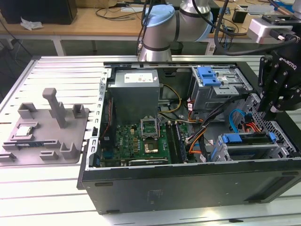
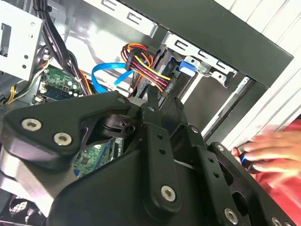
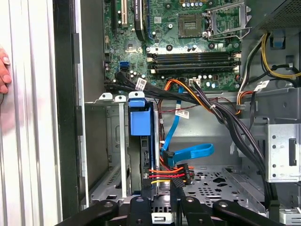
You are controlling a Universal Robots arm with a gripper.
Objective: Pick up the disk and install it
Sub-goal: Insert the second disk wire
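The disk (image 1: 242, 138) sits on edge in the drive cage (image 1: 256, 151) at the near corner of the open computer case (image 1: 188, 181), towards the exterior view's right. Its blue carrier frame faces up, and in the first wrist view the blue tab (image 3: 140, 123) shows between the cage's grey rails. It looks stiff and fairly heavy for its size. The metal faces are probably slick, and the inner parts would take a knock badly, so it wants a firm but gentle hold. The plastic carrier edges look like the best place to grip, squarely across the frame and clear of the label face and the connector end.

The hand (image 1: 275, 101) hangs over that corner of the case, just above the cage and pointing down into it. It is partly open, and nothing can be seen held in it. Behind it the arm (image 1: 162, 23) reaches across from the far side of the case.

Just beside the disk run a light-blue data cable (image 3: 193, 151) and a bundle of red, orange and yellow power wires (image 3: 167, 173). Beyond them lies the green motherboard (image 3: 188, 52). A person's fingers (image 2: 270, 150) hold a small dark object above the ribbed tabletop (image 1: 61, 75) outside the case wall.
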